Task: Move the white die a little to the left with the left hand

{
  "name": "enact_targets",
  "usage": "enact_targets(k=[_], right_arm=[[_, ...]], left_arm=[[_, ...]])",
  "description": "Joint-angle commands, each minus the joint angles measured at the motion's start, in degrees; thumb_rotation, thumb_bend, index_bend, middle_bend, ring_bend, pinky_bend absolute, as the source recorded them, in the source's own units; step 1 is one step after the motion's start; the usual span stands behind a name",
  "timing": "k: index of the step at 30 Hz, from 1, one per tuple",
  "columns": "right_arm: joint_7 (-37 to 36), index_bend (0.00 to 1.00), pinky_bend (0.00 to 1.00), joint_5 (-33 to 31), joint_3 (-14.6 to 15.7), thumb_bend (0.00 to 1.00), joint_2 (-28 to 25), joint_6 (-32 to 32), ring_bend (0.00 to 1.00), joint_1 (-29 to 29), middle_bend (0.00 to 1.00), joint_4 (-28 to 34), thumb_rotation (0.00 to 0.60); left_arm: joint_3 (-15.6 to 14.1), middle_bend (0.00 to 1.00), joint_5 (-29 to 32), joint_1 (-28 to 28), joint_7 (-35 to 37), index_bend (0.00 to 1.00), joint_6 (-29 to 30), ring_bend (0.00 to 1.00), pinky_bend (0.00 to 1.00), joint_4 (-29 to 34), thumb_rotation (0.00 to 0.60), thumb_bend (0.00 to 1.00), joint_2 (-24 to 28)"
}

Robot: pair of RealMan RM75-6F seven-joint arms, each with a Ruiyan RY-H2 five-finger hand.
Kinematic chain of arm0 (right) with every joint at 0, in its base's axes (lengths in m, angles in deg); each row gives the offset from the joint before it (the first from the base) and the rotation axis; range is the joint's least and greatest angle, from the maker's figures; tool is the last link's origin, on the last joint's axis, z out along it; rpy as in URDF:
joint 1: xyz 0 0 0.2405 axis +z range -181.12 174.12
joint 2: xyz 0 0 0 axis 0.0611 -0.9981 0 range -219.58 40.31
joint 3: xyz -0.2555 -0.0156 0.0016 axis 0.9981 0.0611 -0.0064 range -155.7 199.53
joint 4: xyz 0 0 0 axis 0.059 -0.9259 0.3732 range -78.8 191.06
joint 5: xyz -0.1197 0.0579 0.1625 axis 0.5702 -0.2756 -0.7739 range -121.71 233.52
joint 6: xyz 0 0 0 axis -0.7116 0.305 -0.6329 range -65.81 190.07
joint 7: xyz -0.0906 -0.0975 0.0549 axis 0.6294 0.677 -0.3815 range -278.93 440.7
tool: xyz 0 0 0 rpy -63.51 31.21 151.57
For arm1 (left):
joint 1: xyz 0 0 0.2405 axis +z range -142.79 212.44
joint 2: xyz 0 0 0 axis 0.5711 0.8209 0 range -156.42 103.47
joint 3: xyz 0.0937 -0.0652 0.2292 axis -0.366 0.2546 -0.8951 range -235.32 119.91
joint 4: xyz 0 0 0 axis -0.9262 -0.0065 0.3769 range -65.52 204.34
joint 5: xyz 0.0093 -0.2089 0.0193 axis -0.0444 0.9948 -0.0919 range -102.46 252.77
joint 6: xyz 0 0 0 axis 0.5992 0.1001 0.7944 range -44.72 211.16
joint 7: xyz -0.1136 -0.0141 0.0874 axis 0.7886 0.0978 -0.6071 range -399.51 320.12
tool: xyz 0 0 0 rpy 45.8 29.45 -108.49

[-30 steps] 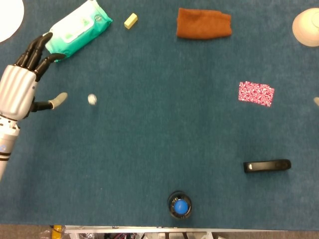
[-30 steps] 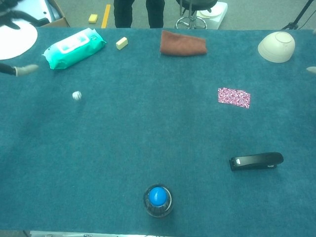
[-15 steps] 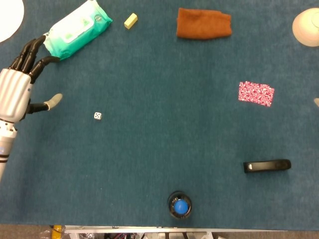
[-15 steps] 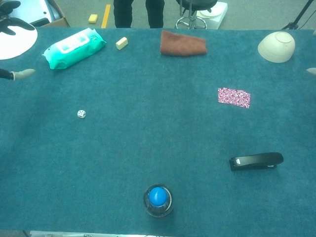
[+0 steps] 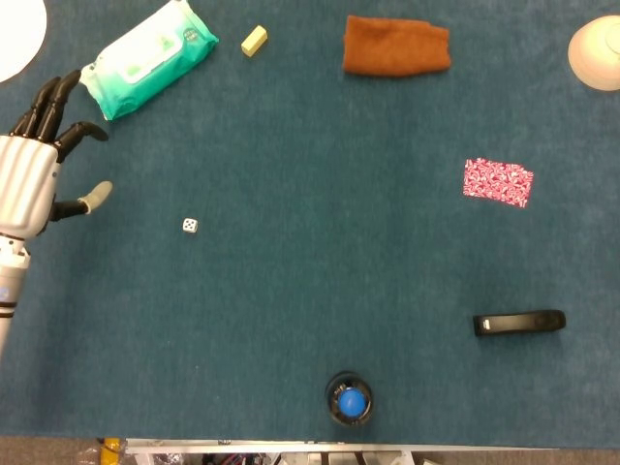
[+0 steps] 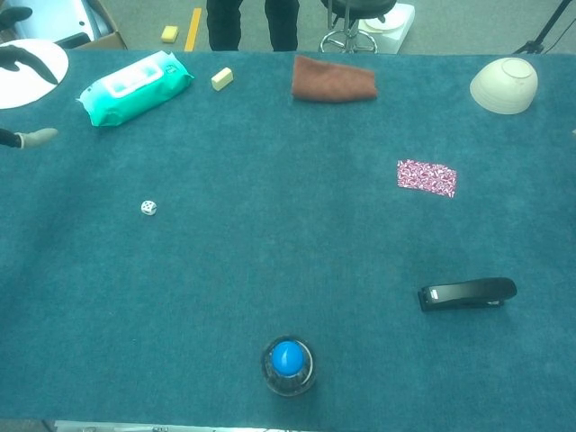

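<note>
Left hand spread and empty, die lying free on the desk.

The left hand (image 5: 27, 184) hovers at the desk's left edge with fingers apart and nothing in them, well clear of the white die (image 5: 190, 226), which sits alone on the blue desk (image 5: 310, 271), below the green wipes pack (image 5: 148, 56). That gap suggests it is let go. The die is small, a pale cube with dark pips on top. The right hand is out of sight.
</note>
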Motion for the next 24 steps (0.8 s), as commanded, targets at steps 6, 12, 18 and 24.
enact_targets(k=[6,12,18,24], right_arm=[[2.2,0.40,0.28,0.2,-0.3,0.00,-2.3,-0.4,0.19,0.2,0.25,1.9,0.600],[5.1,0.40,0.28,-1.8,0.2,0.00,-4.4,-2.9,0.19,0.2,0.25,2.5,0.600],[6.6,0.40,0.28,-2.9,0.7,0.00,-6.4,-3.2,0.19,-0.8,0.26,3.6,0.600],[7.0,0.40,0.28,-3.0,1.5,0.00,-7.1,-1.6,0.19,-2.6,0.26,4.6,0.600]], left_arm=[[1.0,0.04,5.2,0.0,-5.7,0.38,-5.3,0.00,0.29,2.1,0.600,0.17,3.3],[1.1,0.05,9.1,2.8,-14.5,0.39,-4.4,0.00,0.30,8.3,0.600,0.17,8.0],[0.7,0.06,12.8,6.8,-22.1,0.39,-1.1,0.01,0.31,16.2,0.600,0.17,13.1],[-0.5,0.06,15.7,10.9,-27.3,0.39,2.4,0.01,0.32,23.0,0.600,0.17,16.8]])
